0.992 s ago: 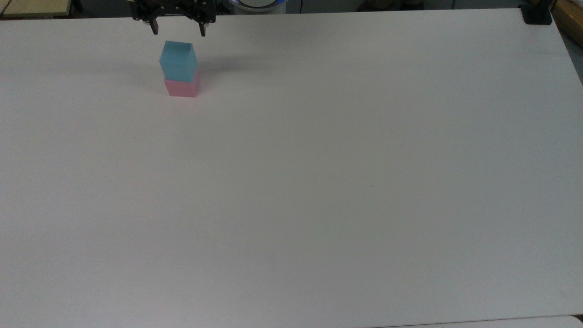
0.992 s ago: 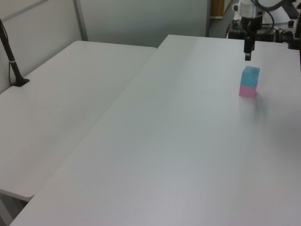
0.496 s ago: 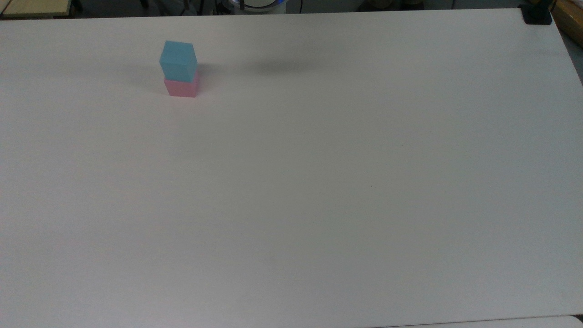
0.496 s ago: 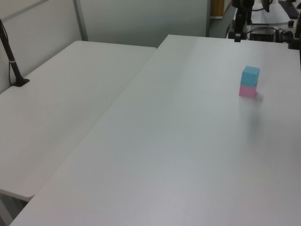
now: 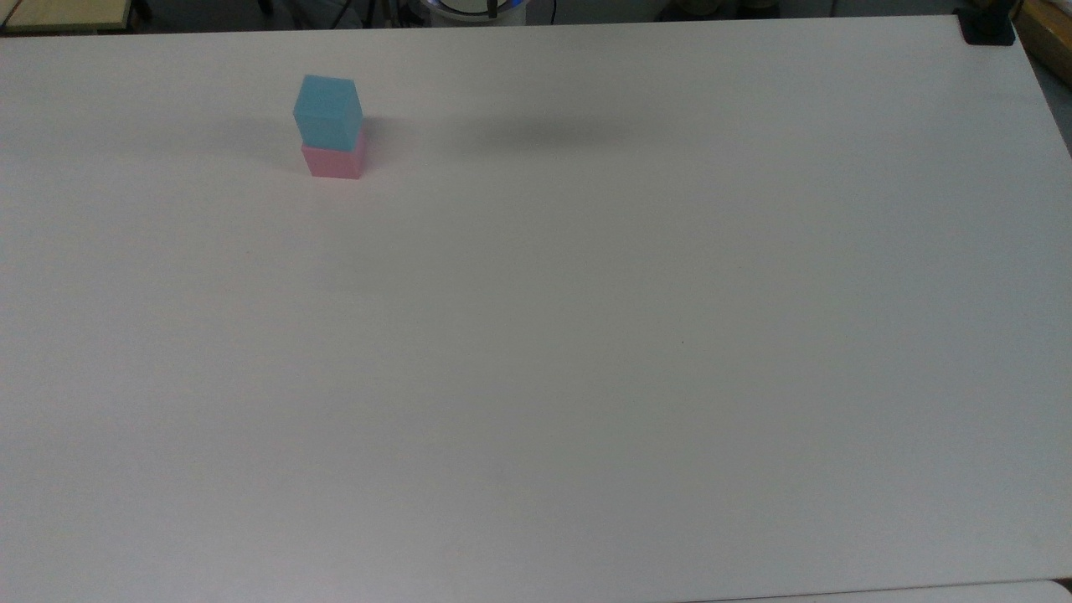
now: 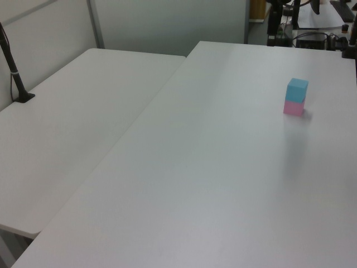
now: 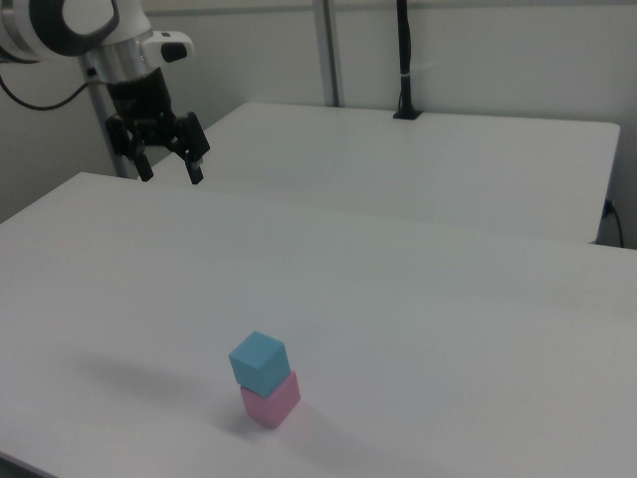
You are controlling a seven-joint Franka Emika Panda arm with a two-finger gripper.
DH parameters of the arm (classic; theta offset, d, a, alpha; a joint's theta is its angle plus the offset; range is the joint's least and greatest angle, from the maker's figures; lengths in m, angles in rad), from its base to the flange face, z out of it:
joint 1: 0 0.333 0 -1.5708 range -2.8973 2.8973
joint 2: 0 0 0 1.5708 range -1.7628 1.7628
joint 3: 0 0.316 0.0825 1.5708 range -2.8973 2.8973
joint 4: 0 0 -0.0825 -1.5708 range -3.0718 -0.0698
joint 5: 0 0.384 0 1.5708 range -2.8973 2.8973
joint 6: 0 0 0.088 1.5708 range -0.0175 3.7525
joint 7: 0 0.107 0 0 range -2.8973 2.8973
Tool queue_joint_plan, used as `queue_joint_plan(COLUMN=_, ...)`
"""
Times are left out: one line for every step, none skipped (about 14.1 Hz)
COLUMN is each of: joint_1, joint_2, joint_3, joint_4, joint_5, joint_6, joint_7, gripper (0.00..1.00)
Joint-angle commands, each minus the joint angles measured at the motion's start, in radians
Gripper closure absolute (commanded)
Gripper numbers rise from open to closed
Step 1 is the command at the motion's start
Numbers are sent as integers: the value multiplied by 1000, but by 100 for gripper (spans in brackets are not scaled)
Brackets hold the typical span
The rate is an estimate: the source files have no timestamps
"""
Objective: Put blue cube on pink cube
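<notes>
Blue cube (image 5: 327, 110) now resting on pink cube (image 5: 334, 161), slightly askew but squarely enough supported, near the far left of the table (image 5: 586, 335) in the top view. Gripper (image 7: 169, 169) gone from just above the stack a second ago, now raised and well apart (fingers spread wide, holding nothing). Task judged done: released and standing alone.

My arm (image 7: 75, 25) is round and white, with a dark grey ring at the joint. A thin black cable hangs by it. Lower down comes a shiny silver band, then my black hand (image 7: 149, 119). My two fingers (image 7: 195, 166) are black, thin and short, spread apart.
</notes>
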Motion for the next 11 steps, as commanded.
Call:
queue_joint_plan(joint_1=35, joint_2=86, joint_3=-23, joint_4=137, joint_5=3, joint_6=-94, joint_7=14, gripper=0)
queue_joint_plan(joint_1=39, joint_2=88, joint_3=-32, joint_4=137, joint_5=3, joint_6=-91, joint_7=8, gripper=0)
queue_joint_plan(joint_1=65, joint_2=87, joint_3=-64, joint_4=134, joint_5=5, joint_6=-87, joint_7=10, gripper=0)
queue_joint_plan(joint_1=108, joint_2=87, joint_3=-113, joint_4=132, joint_5=5, joint_6=-87, joint_7=11, gripper=0)
queue_joint_plan(joint_1=111, joint_2=87, joint_3=-129, joint_4=131, joint_5=6, joint_6=-86, joint_7=13, gripper=0)
queue_joint_plan(joint_1=111, joint_2=87, joint_3=-129, joint_4=131, joint_5=6, joint_6=-86, joint_7=14, gripper=0)
queue_joint_plan(joint_1=116, joint_2=87, joint_3=-129, joint_4=131, joint_5=8, joint_6=-95, joint_7=16, gripper=0)
queue_joint_plan(joint_1=119, joint_2=85, joint_3=-127, joint_4=123, joint_5=8, joint_6=-98, joint_7=17, gripper=0)
queue_joint_plan(joint_1=116, joint_2=87, joint_3=-127, joint_4=125, joint_5=8, joint_6=-98, joint_7=17, gripper=0)
queue_joint_plan(joint_1=116, joint_2=87, joint_3=-127, joint_4=125, joint_5=8, joint_6=-98, joint_7=16, gripper=0)
queue_joint_plan(joint_1=114, joint_2=87, joint_3=-127, joint_4=125, joint_5=8, joint_6=-98, joint_7=16, gripper=0)
